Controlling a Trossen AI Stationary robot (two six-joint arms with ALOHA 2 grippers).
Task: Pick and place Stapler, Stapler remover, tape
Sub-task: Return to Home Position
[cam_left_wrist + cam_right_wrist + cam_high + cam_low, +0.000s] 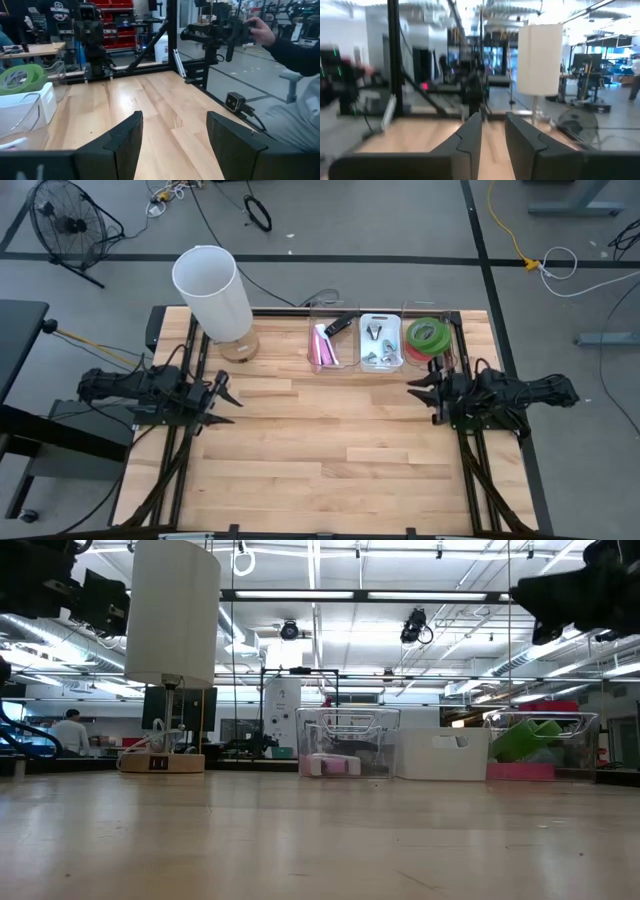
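Two clear bins and a white one between them stand in a row at the table's far edge. The left bin [333, 340] holds a pink stapler [322, 348] and a black object [338, 325]. The middle bin [380, 342] holds metal staple removers [376, 335]. The right bin [428, 340] holds green tape rolls [428, 333] on a red roll [424, 353]; the green tape also shows in the left wrist view [20, 77]. My left gripper [225, 402] is open and empty at the table's left. My right gripper [425, 395] is open with a narrow gap and empty, just near of the tape bin.
A table lamp with a white shade [213, 290] stands on a wooden base [238, 347] at the far left. A person's hand and dark sleeve [272, 42] show beyond the table's near side. Bare wood [320, 440] lies between the arms.
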